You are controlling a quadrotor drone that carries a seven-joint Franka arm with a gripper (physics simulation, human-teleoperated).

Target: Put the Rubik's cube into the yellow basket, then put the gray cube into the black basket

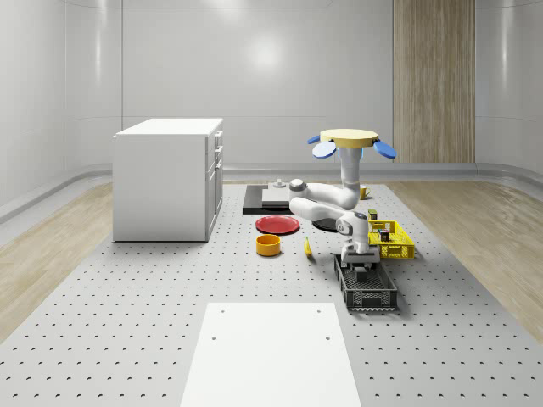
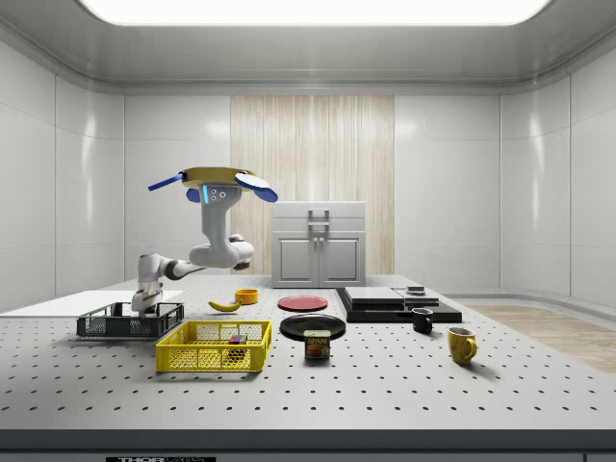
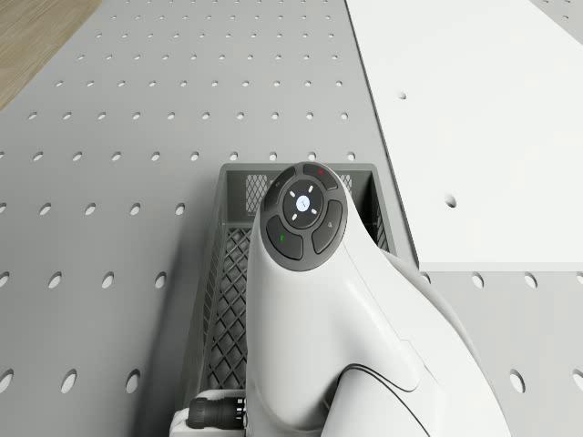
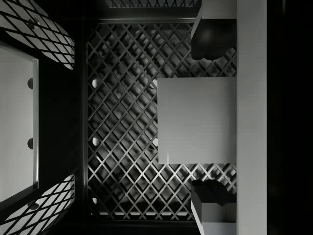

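Inside black basket, gripper low over mesh, fingers just clear of gray cube; drone hovering behind; advice: rise vertically, avoiding walls.

Legible text, side view:

1. "SPAM" is read on the label of a small can standing on the table at lower centre of the frame, just right of the yellow basket.
2. A strip of lettering, apparently "THORLABS", is printed on the table's front edge at the bottom left of the frame; it is only partly readable.
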